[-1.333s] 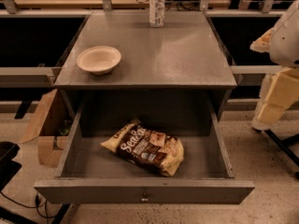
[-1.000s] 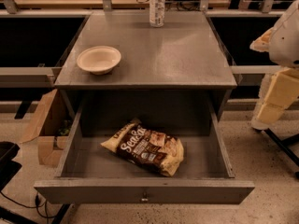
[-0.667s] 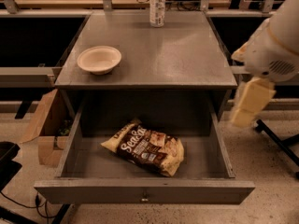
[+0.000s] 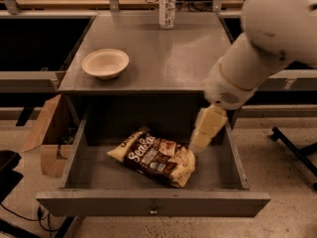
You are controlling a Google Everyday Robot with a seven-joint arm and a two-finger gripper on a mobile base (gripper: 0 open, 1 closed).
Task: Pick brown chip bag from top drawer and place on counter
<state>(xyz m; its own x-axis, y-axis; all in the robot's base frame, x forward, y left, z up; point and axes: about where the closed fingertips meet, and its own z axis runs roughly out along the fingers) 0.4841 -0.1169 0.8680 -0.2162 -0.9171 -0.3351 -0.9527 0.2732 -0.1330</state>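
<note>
Looks like the reach step: gripper hangs above the open drawer just right of the bag lying inside, can't tell if it's open, next it needs to drop onto that bag.

— And the brown chip bag?
— Lying flat and slanted in the top drawer, crinkled, white script up, pale yellow ends.
— Drawer state?
— Pulled open under the grey counter.
— And the gripper?
— Still above the drawer, just beside the bag's right end.
</note>
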